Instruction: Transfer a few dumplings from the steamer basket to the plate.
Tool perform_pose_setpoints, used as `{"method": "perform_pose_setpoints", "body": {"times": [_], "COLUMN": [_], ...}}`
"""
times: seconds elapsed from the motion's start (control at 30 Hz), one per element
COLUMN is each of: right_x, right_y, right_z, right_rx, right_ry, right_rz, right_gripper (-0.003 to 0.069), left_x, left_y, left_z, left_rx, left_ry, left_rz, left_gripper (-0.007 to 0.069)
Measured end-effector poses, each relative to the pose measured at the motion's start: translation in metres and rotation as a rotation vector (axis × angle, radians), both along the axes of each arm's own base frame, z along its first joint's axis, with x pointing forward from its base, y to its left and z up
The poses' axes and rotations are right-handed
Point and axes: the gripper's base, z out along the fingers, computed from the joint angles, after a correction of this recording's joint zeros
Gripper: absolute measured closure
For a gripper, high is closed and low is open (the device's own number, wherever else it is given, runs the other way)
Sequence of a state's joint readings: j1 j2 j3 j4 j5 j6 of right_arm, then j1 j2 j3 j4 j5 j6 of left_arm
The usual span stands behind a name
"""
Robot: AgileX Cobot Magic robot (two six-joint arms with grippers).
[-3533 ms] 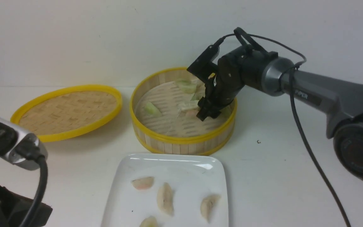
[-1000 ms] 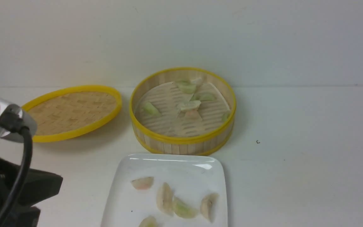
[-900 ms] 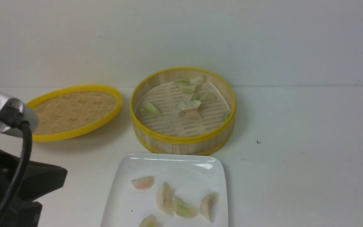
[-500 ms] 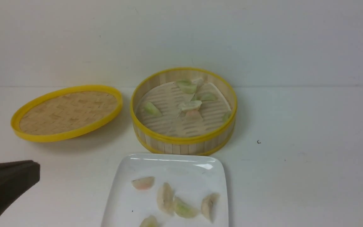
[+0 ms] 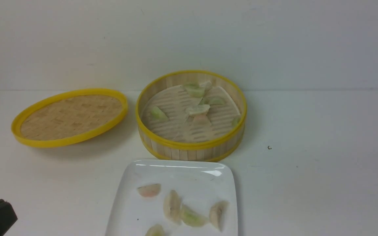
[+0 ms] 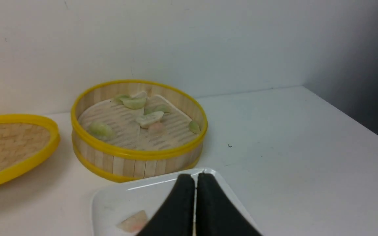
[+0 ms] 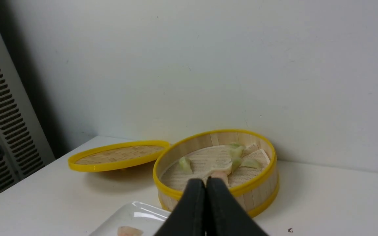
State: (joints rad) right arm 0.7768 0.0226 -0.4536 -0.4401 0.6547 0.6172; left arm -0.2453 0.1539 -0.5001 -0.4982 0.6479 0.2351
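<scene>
Though left hand (image 6: 195, 177), right hand (image 7: 205, 182) each closed (black wedges), crescent dumplings (image 5: 172, 206) on glossy plate (image 5: 189, 177) by bamboo basket (image 5: 189, 152).

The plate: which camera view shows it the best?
The front view. Nearly the whole plate shows there, cut only by the picture's bottom edge, with five dumplings on it. The left wrist view shows just its far edge and one dumpling; the right wrist view, one corner and one dumpling.

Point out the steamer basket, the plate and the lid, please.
steamer basket (image 5: 189, 153), front view, near slat wall.
plate (image 5: 182, 177), front view, bare far part.
lid (image 5: 71, 113), front view, woven middle.
</scene>
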Motion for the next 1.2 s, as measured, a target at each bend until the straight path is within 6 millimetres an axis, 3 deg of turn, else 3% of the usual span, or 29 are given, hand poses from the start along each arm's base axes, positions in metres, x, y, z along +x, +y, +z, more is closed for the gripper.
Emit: {"method": "perform_pose_setpoints", "body": {"times": [0.17,0.3,0.4,0.5,0.53,0.57,0.7,1.2], "right_x": [0.0,0.0,0.0,0.0,0.0,0.0,0.0,0.0], "right_y": [0.0,0.0,0.0,0.0,0.0,0.0,0.0,0.0], "right_z": [0.0,0.0,0.0,0.0,0.0,0.0,0.0,0.0], "right_rx": [0.002,0.002,0.002,0.002,0.002,0.002,0.002,0.001], "right_ry": [0.001,0.001,0.001,0.001,0.001,0.001,0.002,0.003], "right_rz": [0.0,0.0,0.0,0.0,0.0,0.0,0.0,-0.001], "right_gripper": [0.0673,0.0673,0.0673,0.0673,0.0673,0.0673,0.0673,0.0673], "left_x": [0.004,0.011,0.016,0.022,0.022,0.025,0.028,0.028], "left_y": [0.003,0.01,0.018,0.025,0.025,0.026,0.026,0.026], "left_z": [-0.002,-0.017,-0.04,-0.082,-0.085,-0.104,-0.14,-0.146], "left_rx": [0.072,0.169,0.225,0.253,0.251,0.251,0.278,0.289], "left_ry": [-0.054,-0.11,-0.126,-0.096,-0.092,-0.057,0.038,0.071], "left_rz": [0.032,0.125,0.239,0.352,0.355,0.371,0.364,0.358], "left_gripper": [0.0631,0.0631,0.0631,0.0631,0.0631,0.0631,0.0631,0.0631]}}
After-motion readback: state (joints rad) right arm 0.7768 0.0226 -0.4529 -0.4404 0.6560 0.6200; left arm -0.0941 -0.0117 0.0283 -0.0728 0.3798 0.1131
